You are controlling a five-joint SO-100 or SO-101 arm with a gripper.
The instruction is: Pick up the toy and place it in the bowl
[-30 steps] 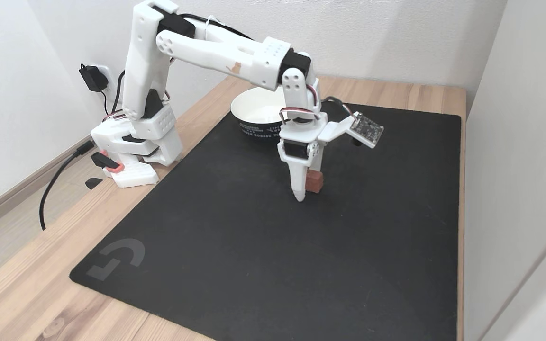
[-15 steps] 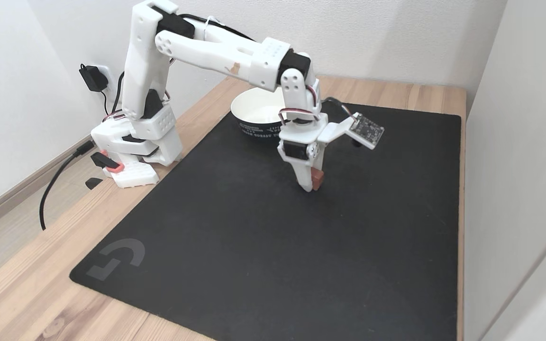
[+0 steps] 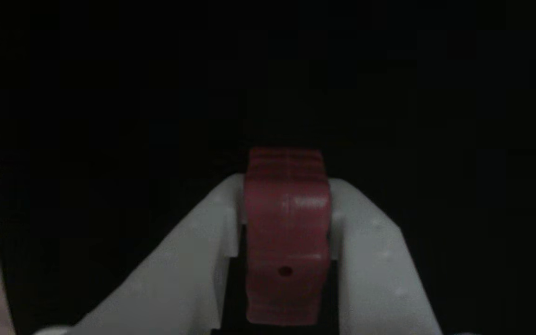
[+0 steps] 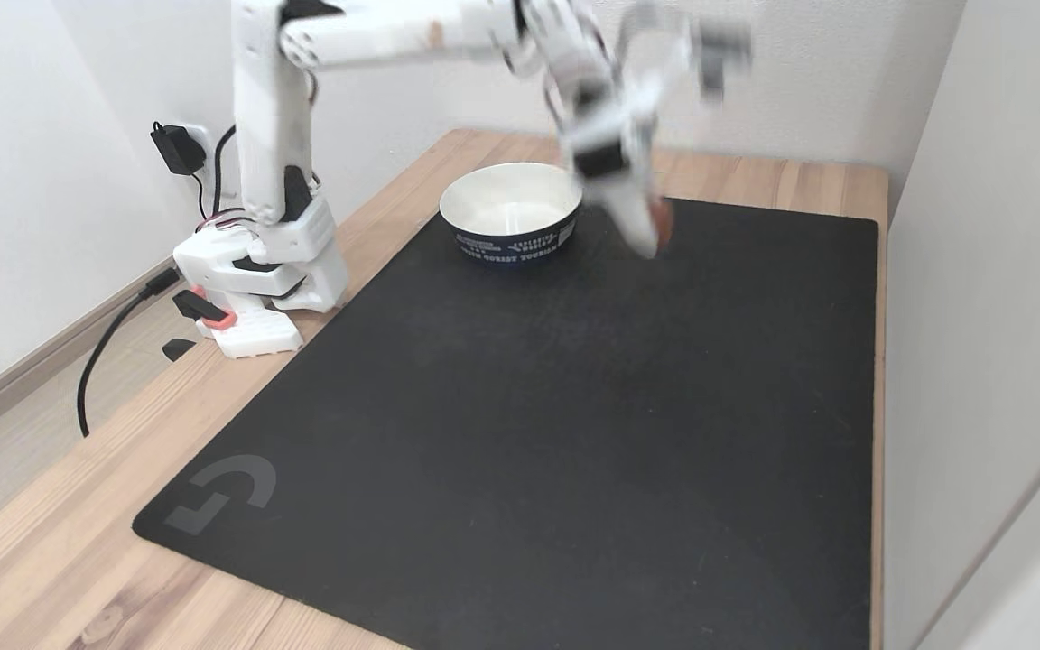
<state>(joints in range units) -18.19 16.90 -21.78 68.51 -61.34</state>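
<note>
The tool (image 3: 286, 186) is clenched on the toy (image 3: 286, 232), its two white fingers (image 3: 193, 251) pressing the ridged sides so the piece cannot slip. In the fixed view the blurred tool (image 4: 651, 236) carries the toy (image 4: 662, 221) raised above the black mat (image 4: 520, 433), just right of the bowl (image 4: 484, 236), probably high enough to pass over the rim
</note>
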